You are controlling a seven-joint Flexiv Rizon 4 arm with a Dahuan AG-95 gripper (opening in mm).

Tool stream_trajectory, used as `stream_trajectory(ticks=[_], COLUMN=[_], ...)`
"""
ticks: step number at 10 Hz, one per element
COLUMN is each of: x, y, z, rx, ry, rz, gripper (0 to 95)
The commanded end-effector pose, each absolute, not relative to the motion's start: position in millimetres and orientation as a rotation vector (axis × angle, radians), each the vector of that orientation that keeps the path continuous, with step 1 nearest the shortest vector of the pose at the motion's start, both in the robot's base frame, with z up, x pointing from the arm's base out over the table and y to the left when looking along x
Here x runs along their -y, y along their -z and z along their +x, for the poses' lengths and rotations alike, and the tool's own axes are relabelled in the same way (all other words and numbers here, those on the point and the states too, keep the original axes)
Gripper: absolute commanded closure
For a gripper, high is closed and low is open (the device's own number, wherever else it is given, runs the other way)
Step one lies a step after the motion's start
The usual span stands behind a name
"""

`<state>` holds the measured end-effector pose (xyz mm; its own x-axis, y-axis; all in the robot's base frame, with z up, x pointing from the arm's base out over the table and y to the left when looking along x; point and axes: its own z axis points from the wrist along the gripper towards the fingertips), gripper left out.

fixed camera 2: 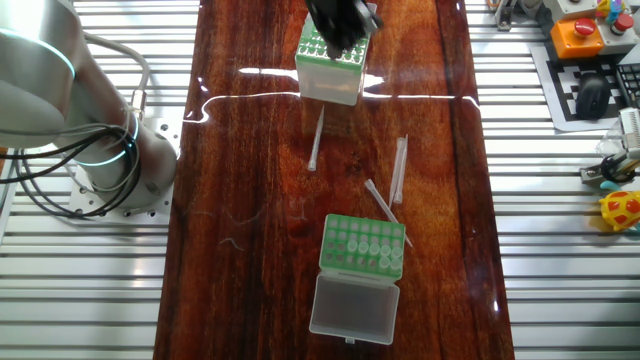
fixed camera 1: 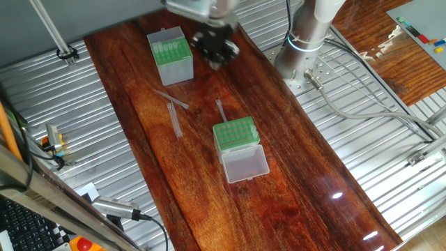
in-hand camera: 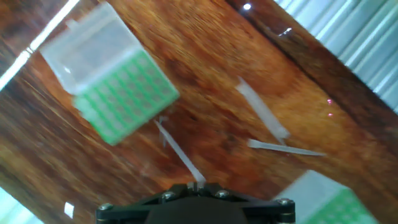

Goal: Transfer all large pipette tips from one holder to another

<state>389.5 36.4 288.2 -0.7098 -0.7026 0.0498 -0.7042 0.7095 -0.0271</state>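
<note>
Hovering above the table near the taller translucent box (fixed camera 1: 172,56), the gripper (fixed camera 1: 217,47) is blurred in both fixed views and cut off in the hand view, so I cannot tell how the jaws stand or whether a tip is between them. By my reading the work sits between one delivery and the next fetch: the next move calls for swinging back toward the low green rack (fixed camera 1: 235,135), whose clear lid (fixed camera 1: 244,165) lies folded open toward the near table edge, or toward a loose tip on the wood, and lining the fingers up along a thin tube. Counted: two holders, one arm, and four large pipette tips lying flat on the dark wooden table (fixed camera 1: 293,181) between the holders, one just beside the rack (fixed camera 1: 221,111) and three more to its left (fixed camera 1: 173,120) (fixed camera 1: 171,99). Several pale tips stand in the box's green insert; the count is too blurred to give.
</note>
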Motion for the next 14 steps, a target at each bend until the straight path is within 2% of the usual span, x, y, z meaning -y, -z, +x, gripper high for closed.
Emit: stream_trajectory(ticks=[1, 4, 10, 13, 14], x=[-32, -32, -32, -50, -62], y=[-289, -289, -289, -288, -283], z=[392, 392, 391, 373, 356], rx=[2.882, 2.928, 2.915, 2.924, 2.937], ry=[-0.053, -0.078, -0.062, -0.058, -0.06], rz=[1.138, 0.974, 1.023, 0.993, 0.966], gripper=[76.0, 76.0, 76.0, 76.0, 76.0])
